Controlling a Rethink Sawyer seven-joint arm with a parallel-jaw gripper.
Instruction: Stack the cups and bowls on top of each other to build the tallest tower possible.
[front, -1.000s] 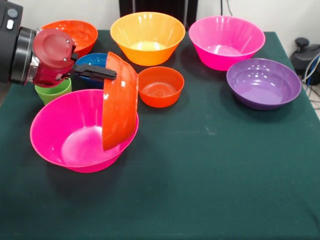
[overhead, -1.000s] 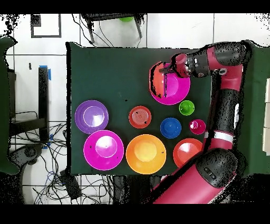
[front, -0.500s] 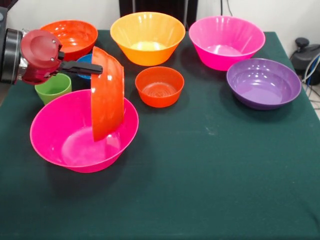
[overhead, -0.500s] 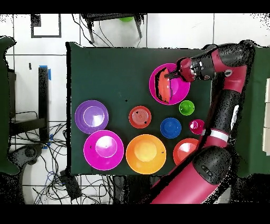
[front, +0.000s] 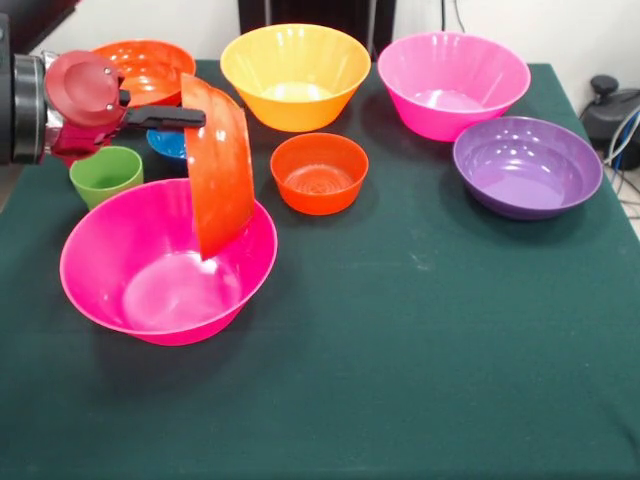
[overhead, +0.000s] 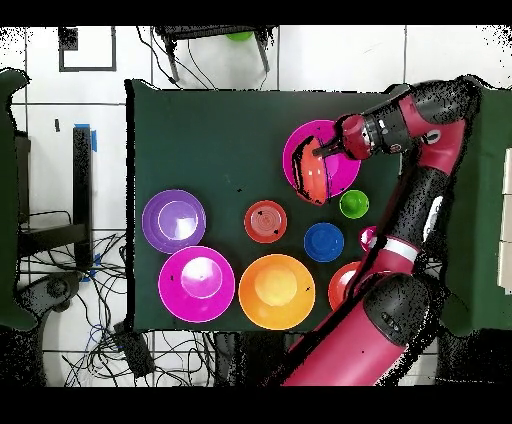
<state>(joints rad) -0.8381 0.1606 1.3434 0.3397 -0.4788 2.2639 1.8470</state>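
Dark green cloth covers the surface (front: 420, 380), and nearest on it sits a large magenta bowl (front: 150, 290). Held on edge above its hollow is a red-orange bowl (front: 218, 165), its rim pinched between the gripper (front: 190, 117) fingers, which are closed on it. To finish the nesting well, tip the held bowl level, centre it over the magenta one, lower until it seats, then let go. Behind stand the green cup (front: 105, 173), small orange-red bowl (front: 320, 172), purple bowl (front: 527, 165) and light orange bowl (front: 295, 75)
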